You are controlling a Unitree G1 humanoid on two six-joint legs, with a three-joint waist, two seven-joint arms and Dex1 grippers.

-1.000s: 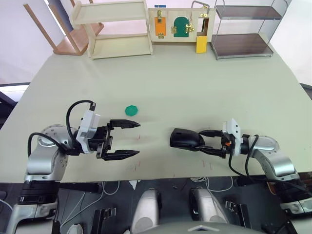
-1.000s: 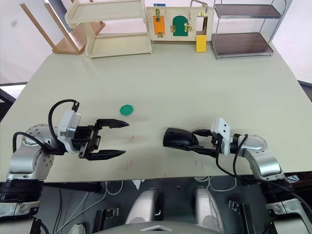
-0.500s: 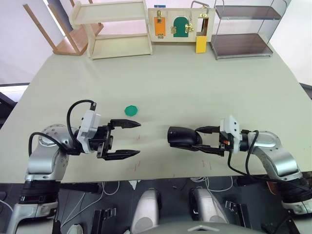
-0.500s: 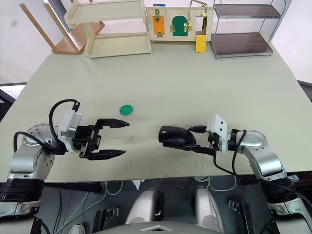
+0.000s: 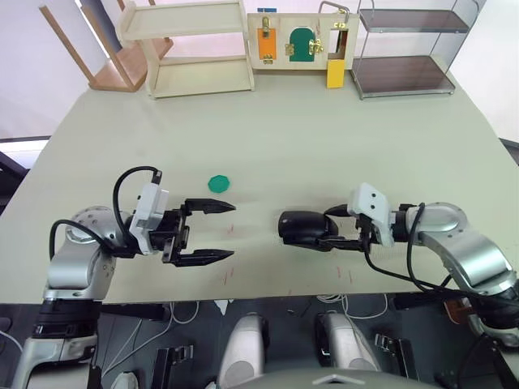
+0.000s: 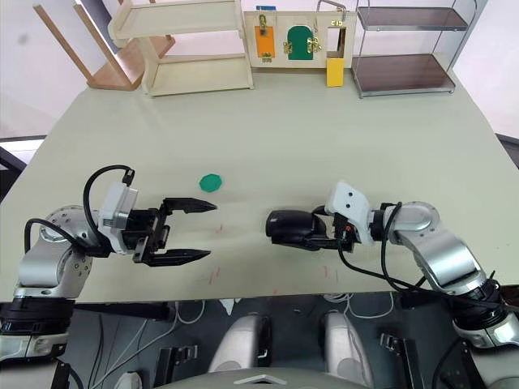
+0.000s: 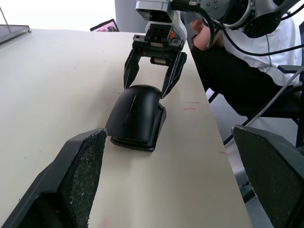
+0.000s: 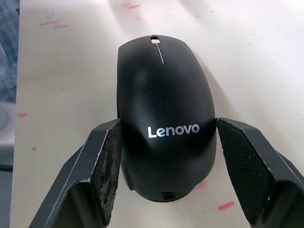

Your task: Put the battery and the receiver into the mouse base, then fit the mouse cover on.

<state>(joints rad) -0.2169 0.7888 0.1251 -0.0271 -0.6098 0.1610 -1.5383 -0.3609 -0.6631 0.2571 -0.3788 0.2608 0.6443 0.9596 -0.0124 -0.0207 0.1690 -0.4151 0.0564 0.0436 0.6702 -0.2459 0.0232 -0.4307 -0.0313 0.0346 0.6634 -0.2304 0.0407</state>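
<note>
The black mouse cover (image 5: 302,226) with a Lenovo logo (image 8: 173,129) sits on top of the mouse base (image 7: 134,143), whose edge shows beneath it, held above the table near the front edge. My right gripper (image 5: 324,229) comes from the right, and its two pads (image 8: 107,166) press the sides of the mouse's rear end. The left gripper (image 5: 229,231) hovers open and empty a short way left of the mouse, pointing at it. The battery and the receiver are hidden.
A green disc (image 5: 217,183) lies on the table just beyond the left gripper. At the far edge stand a cream shelf (image 5: 195,49), a latch board (image 5: 300,40) and a metal rack (image 5: 405,53). Red marks (image 5: 227,275) dot the table's front.
The right gripper has moved the mouse slightly leftward, and its wrist has risen and tilted. The left arm has stayed still.
</note>
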